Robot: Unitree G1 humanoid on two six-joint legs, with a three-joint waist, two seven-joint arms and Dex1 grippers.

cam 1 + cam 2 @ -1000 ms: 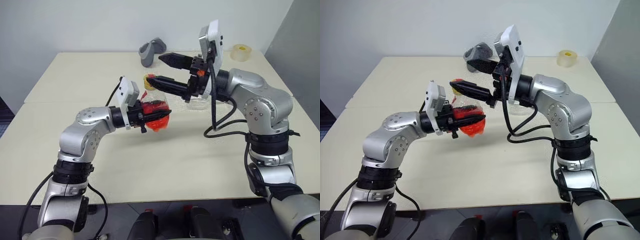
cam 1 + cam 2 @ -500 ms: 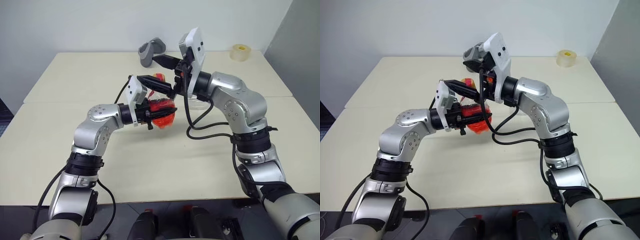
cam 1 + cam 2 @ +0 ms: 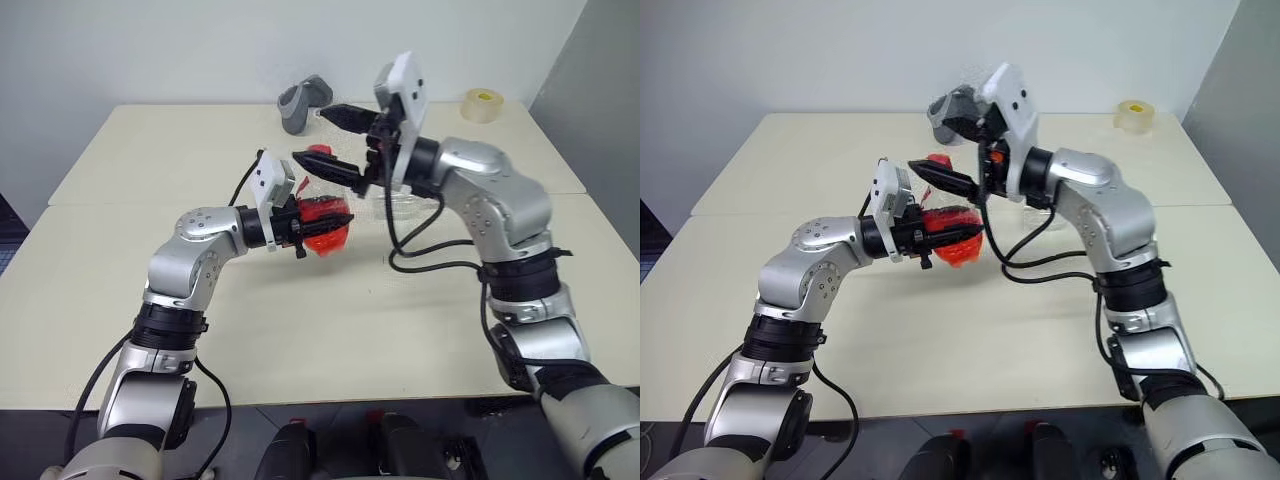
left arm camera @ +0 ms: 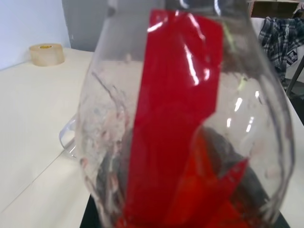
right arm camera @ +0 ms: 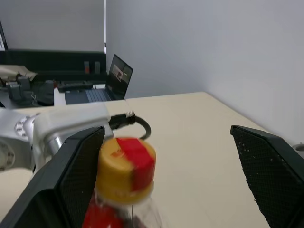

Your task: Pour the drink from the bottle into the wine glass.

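The bench [image 3: 130,290] stretched pale and wide under both arms, with a seam running across it. Above its middle, the left claw [image 3: 325,222] was clamped shut on the bottle [image 3: 318,222], holding it up off the bench at about the level of the arm's own wrist. The drink [image 4: 190,190] sat bright red-orange in the rounded body, and in the left wrist view the red label [image 4: 183,71] ran straight up the clear plastic, right against the lens.

The right claw [image 3: 332,142] hung just above and behind the bottle, fingers spread wide, gripping nothing. One black finger [image 5: 71,175] stood close beside the yellow cap [image 5: 126,166] in the right wrist view, the other finger [image 5: 273,171] well off to the far side, so the cap with its red band sat between them but much nearer the first; whether that finger touched the cap, I could not tell.

The wine glass [image 3: 398,205] stood on the bench behind the right forearm, partly hidden by the arm and its cable, clear and hard to read; its round foot [image 4: 69,140] peeked out beside the bottle in the left wrist view.

At the far edge of the bench lay a grey curved object [image 3: 303,102], and off at the far right corner a roll of tape [image 3: 482,104], both well apart from the action.
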